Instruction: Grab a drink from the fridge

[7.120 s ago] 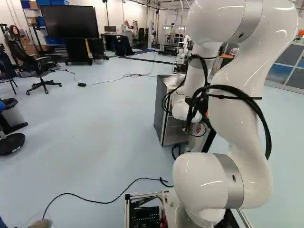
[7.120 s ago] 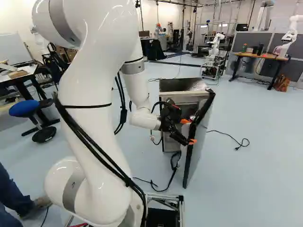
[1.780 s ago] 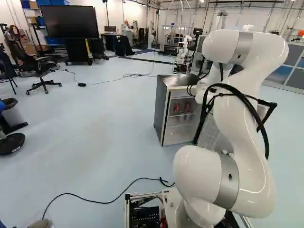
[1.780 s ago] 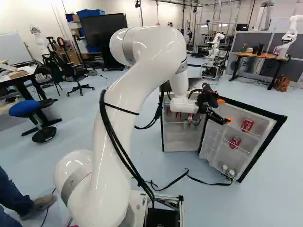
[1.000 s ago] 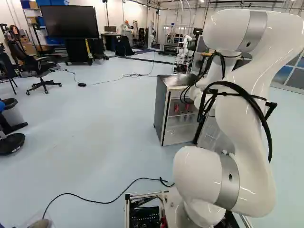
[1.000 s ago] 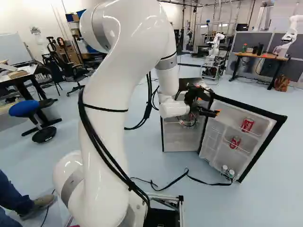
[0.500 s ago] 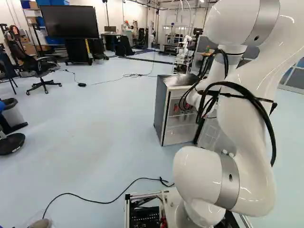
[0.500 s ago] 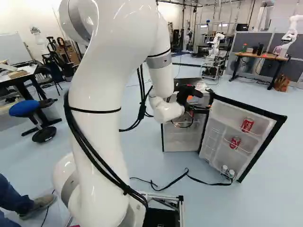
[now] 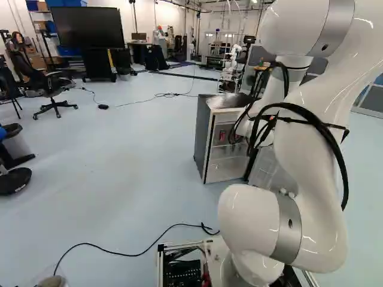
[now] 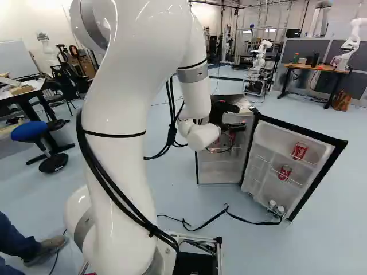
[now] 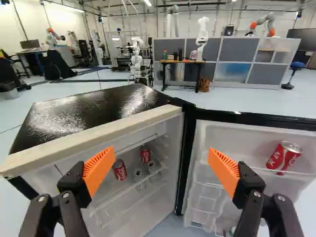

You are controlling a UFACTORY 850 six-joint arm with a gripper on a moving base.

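Red cans (image 11: 120, 170) ahead of tool (image 10: 236, 117)

Before you, the dark-topped fridge (image 11: 89, 111) stands open, upright; two red cans (image 11: 120, 170) sit inside, two door cans (image 10: 299, 151) in racks.

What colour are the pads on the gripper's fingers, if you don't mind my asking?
The pads are orange, seen best in the wrist view.
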